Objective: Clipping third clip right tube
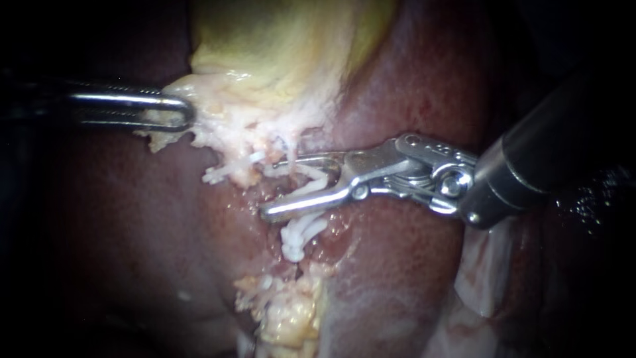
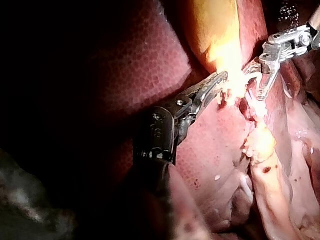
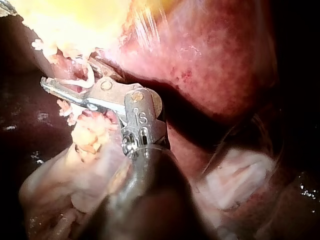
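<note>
Right instrument (image 1: 285, 186) comes in from the right, claw wide open and straddling the tube (image 1: 313, 188): one arm on the far side, one on the near side, a clear gap between them, nothing squeezed yet. I can't tell whether a clip is loaded in it. The tube runs across the raw patch between gallbladder (image 1: 285, 40) and liver (image 1: 411, 86), centre of scene. White clips (image 1: 298, 235) already sit on the near side of the claw. There are white bits (image 1: 225, 174) to the left too, unclear if those are clips. Left instrument (image 1: 185, 113) comes in from the left, claw closed on the pale tissue (image 1: 218, 122) at the gallbladder's edge, pulling it left so the tube is stretched and exposed. My read is that we're at the positioning stage, just short of firing. To do it well:
- hold the left pull steady
- get the whole tube inside the claw, with both tips visible past it
- sit square across the tube, not slanted
- leave a gap from the clips already on
- take no liver or fat into the bite
- close in one smooth squeeze, then open fully before backing out

Main risk is a partial bite or overlapping an earlier clip.
</note>
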Controlling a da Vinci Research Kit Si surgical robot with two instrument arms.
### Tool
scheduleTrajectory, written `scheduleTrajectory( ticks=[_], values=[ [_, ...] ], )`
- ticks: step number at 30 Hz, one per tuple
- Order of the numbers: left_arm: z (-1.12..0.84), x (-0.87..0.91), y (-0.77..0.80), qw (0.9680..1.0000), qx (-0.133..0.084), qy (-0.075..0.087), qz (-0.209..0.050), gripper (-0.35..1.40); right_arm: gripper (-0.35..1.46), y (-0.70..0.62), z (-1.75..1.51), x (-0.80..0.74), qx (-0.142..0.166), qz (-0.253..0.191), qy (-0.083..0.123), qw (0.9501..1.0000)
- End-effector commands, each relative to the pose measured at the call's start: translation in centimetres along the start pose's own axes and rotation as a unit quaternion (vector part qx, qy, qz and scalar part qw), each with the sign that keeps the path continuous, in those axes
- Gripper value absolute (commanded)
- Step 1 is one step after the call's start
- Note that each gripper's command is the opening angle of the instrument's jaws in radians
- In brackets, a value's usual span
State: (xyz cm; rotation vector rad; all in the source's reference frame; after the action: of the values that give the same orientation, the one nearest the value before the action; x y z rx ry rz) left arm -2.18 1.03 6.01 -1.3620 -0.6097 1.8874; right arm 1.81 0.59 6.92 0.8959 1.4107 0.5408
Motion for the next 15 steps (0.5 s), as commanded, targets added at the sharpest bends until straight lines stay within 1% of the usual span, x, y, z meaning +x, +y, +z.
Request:
scheduleTrajectory(
  ticks=[1, 4, 8, 11, 15],
  values=[
    [0.0, 0.0, 0.0, 1.0, 0.0, 0.0, 0.0, -0.35, 0.46, -0.01, 0.0, 0.02, 0.001, 0.003, 0.001, 1.0],
    [0.0, 0.0, 0.0, 1.0, 0.0, 0.0, 0.0, -0.35, 0.45, -0.05, 0.01, 0.04, 0.004, 0.01, 0.007, 0.9999],
    [0.0, 0.0, 0.0, 1.0, 0.0, 0.0, 0.0, -0.35, 0.43, -0.13, 0.01, 0.08, 0.008, 0.023, 0.013, 0.9996],
    [0.0, 0.0, 0.0, 1.0, 0.0, 0.0, 0.0, -0.35, 0.4, -0.19, 0.01, 0.16, 0.011, 0.032, 0.021, 0.9992],
    [0.0, 0.0, -0.01, 1.0, 0.0, 0.0, 0.0, -0.35, 0.33, -0.26, -0.02, 0.24, 0.012, 0.04, 0.021, 0.9989]
  ],
)
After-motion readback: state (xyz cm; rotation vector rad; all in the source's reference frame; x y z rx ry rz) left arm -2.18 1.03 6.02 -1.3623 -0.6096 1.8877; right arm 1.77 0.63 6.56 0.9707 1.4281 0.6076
